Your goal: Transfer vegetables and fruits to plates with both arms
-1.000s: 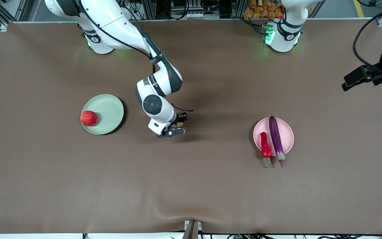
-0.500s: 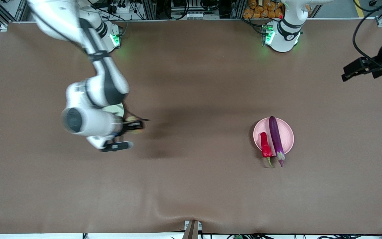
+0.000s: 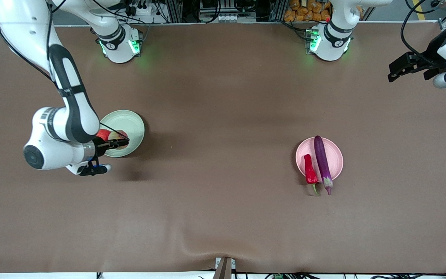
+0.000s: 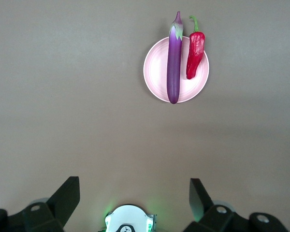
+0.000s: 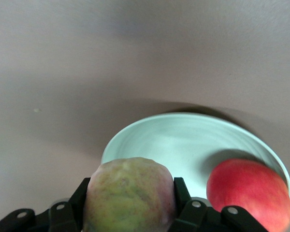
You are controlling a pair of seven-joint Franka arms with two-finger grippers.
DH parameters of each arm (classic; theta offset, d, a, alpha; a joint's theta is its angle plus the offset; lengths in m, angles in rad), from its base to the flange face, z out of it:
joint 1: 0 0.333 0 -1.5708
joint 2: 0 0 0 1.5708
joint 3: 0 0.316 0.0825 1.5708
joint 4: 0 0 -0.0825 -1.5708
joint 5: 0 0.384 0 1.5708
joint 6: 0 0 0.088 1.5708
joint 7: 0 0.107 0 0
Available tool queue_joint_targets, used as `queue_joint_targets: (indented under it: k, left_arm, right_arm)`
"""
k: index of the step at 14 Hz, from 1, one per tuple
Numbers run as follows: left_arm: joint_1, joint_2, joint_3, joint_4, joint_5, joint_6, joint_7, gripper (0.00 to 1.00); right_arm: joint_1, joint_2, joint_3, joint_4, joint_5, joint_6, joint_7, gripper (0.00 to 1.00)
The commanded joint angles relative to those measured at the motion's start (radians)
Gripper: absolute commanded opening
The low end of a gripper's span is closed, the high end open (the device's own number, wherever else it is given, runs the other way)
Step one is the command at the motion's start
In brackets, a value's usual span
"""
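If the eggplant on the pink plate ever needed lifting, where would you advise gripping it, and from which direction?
Probably from straight above, at the eggplant's mid-length over the pink plate, fingers across its slim width. It lies flat with its stem end overhanging the rim, and the chili pepper lies close beside it, so keep the fingers' spread narrow.

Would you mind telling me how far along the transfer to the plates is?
Done: the eggplant and chili lie on the pink plate, stem ends overhanging its rim, and the red fruit sits on the green plate. In hand: the right end effector grips the peach over the green plate. Left: releasing it there. The left end effector waits open, up over its end of the table.
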Motion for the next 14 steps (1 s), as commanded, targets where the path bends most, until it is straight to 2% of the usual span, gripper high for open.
queue_joint_targets:
  k: [1, 2, 4, 6, 7, 10, 14]
  left_arm:
    - [-0.002, -0.01, 0.006, -0.015, -0.01, 0.0, -0.001, 1.0]
    - [-0.002, -0.01, 0.005, -0.018, -0.01, 0.0, -0.002, 1.0]
    - [-0.001, -0.01, 0.005, -0.017, -0.01, 0.0, -0.002, 1.0]
    - [-0.001, -0.01, 0.003, -0.017, -0.01, 0.002, -0.002, 1.0]
    - [0.001, -0.007, 0.003, -0.017, -0.01, 0.005, -0.002, 1.0]
    - [0.008, -0.001, 0.008, -0.015, -0.013, 0.013, 0.005, 1.0]
    - [0.008, -0.009, 0.009, -0.015, -0.014, 0.014, 0.01, 1.0]
  right_arm:
    - [-0.028, 0.019, 0.023, -0.002, -0.016, 0.013, -0.044, 0.81]
    - [-0.043, 0.019, 0.023, -0.002, -0.016, 0.007, -0.072, 1.0]
    - [-0.071, 0.012, 0.025, -0.001, -0.015, -0.013, -0.122, 1.0]
    - [-0.094, -0.04, 0.022, 0.008, -0.016, -0.047, -0.133, 1.0]
    - [-0.109, -0.082, 0.019, 0.018, -0.022, -0.058, -0.129, 1.0]
    - [-0.122, -0.232, -0.024, 0.022, -0.113, -0.064, -0.13, 1.0]
    - [-0.12, -0.441, -0.029, 0.027, -0.235, -0.128, -0.04, 1.0]
